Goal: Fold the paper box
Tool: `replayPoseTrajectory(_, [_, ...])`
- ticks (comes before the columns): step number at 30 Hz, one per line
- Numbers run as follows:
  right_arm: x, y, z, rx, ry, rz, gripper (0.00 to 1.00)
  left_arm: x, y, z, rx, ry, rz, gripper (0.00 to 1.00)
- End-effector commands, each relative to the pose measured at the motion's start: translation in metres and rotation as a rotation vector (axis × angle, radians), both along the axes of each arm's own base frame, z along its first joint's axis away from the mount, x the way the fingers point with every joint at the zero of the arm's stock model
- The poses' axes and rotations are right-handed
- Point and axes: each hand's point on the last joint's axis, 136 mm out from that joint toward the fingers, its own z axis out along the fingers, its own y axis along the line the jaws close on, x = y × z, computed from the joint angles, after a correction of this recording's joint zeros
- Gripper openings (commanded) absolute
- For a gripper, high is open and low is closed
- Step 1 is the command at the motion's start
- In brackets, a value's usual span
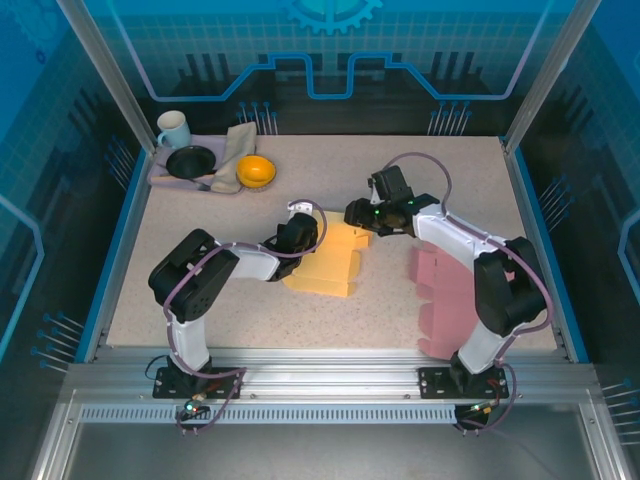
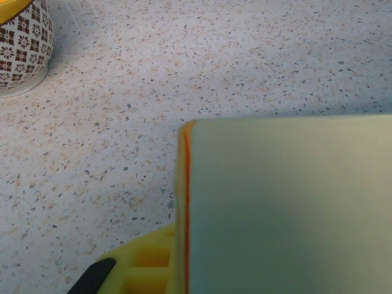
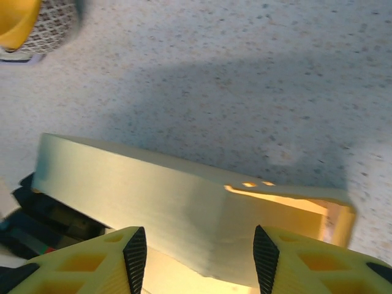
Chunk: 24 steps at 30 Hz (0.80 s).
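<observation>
Yellow fingers (image 3: 288, 264) of the right claw (image 3: 199, 260) fill the bottom of the right wrist view. They stand well apart, black pads facing inward. A pale yellow panel of the paper box (image 3: 153, 196) lies across the gap between them, not pinched.

From above, the right arm rises at the lower right, bends at its elbow and reaches toward centre frame, so the right claw (image 1: 353, 213) sits at the box's upper edge. The left arm folds up from the lower left and stretches right, bringing the left claw (image 1: 303, 233) to the box's left edge. One yellow finger (image 2: 144, 269) shows at the bottom of the left wrist view beside a raised box panel (image 2: 288, 208). That claw is nearly closed.

At centre frame the box (image 1: 335, 262) lies on the speckled table (image 1: 380, 320). A pink sheet (image 1: 445, 290) lies flat to its right, under the right arm. At upper left a tray (image 1: 160, 177) holds a mug (image 1: 173, 128), a black bowl (image 1: 190, 160) and a cloth (image 1: 236, 150), with a yellow bowl (image 1: 256, 171) beside it. Blue glowing panels wall the table.
</observation>
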Motion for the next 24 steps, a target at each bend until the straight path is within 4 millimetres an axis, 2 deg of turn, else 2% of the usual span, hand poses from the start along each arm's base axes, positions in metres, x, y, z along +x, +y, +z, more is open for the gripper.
replayPoseTrajectory(1, [-0.005, 0.019, -0.008, 0.087, 0.047, 0.033, 0.52, -0.009, 0.008, -0.017, 0.059, 0.043, 0.014, 0.07])
replayPoseTrajectory(8, [-0.016, 0.013, -0.012, 0.021, 0.08, -0.018, 0.52, -0.009, 0.008, -0.018, 0.059, 0.043, 0.014, 0.07])
replayPoseTrajectory(13, [-0.023, 0.025, -0.016, 0.077, 0.12, 0.006, 0.53, -0.008, 0.006, -0.018, 0.064, 0.045, 0.01, 0.07])
replayPoseTrajectory(19, [-0.019, 0.029, 0.004, 0.117, 0.077, 0.014, 0.53, -0.009, 0.006, -0.017, 0.066, 0.042, 0.011, 0.07])
replayPoseTrajectory(24, [-0.017, 0.045, 0.025, 0.246, 0.065, 0.056, 0.51, -0.01, 0.007, -0.018, 0.066, 0.043, 0.014, 0.07])
